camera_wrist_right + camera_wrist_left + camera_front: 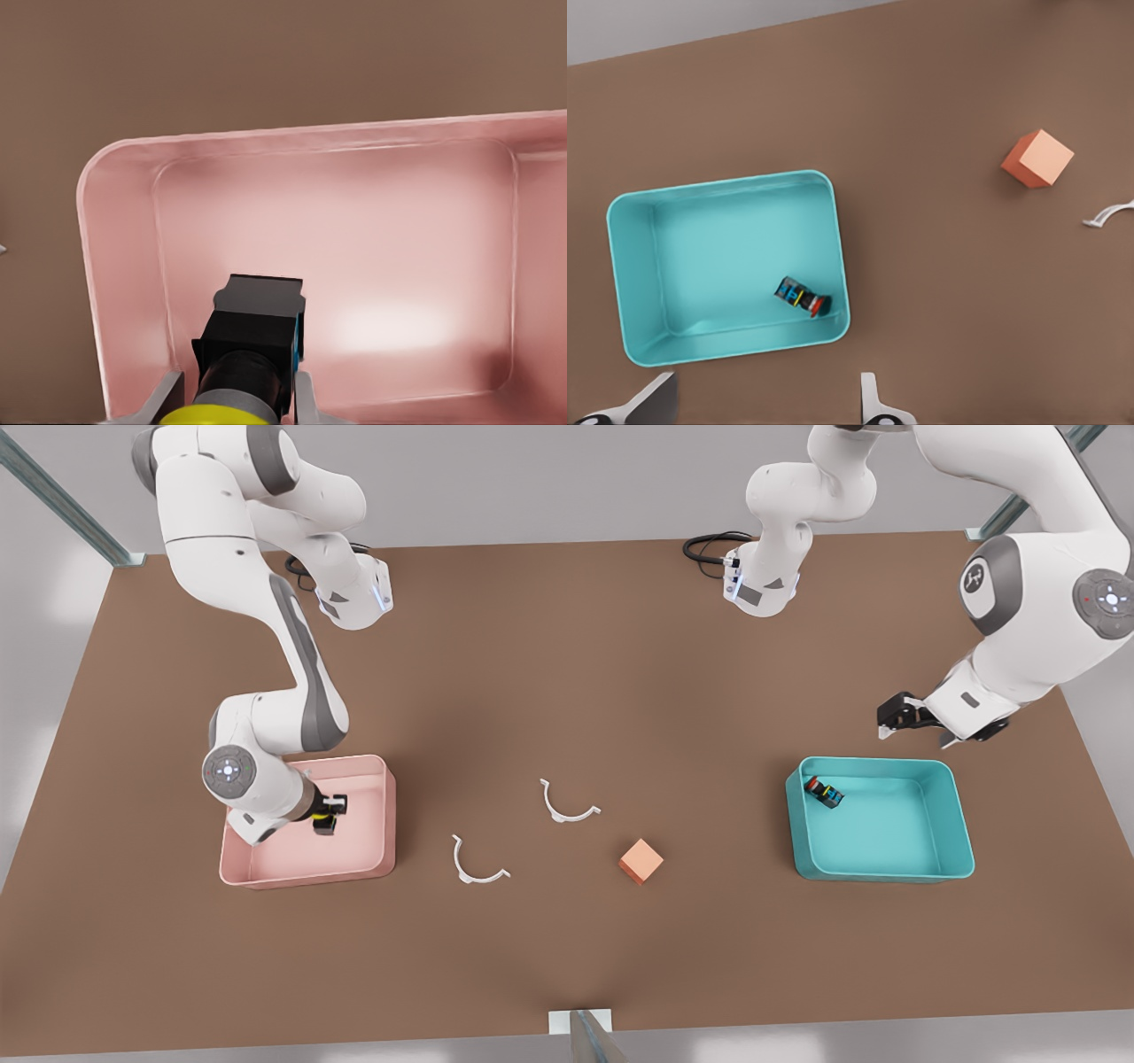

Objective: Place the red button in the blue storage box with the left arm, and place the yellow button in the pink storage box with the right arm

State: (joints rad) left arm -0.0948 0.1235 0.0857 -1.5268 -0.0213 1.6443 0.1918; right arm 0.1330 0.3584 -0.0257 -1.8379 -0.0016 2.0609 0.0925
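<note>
Yellow caps the black-bodied yellow button [244,372], which sits pinched between the fingers of the right gripper [326,815] over the pink storage box [372,766], inside its walls; whether it touches the floor is hard to judge. The red button [803,297] (a dark little block with coloured stripes and a red cap) lies on its side in a corner of the blue storage box [726,186], apart from the left gripper [889,718], which hangs spread and empty above the table [567,646] just outside that box's far rim. Between the boxes lie two white curved clips [567,804] and an orange cube [641,860].
</note>
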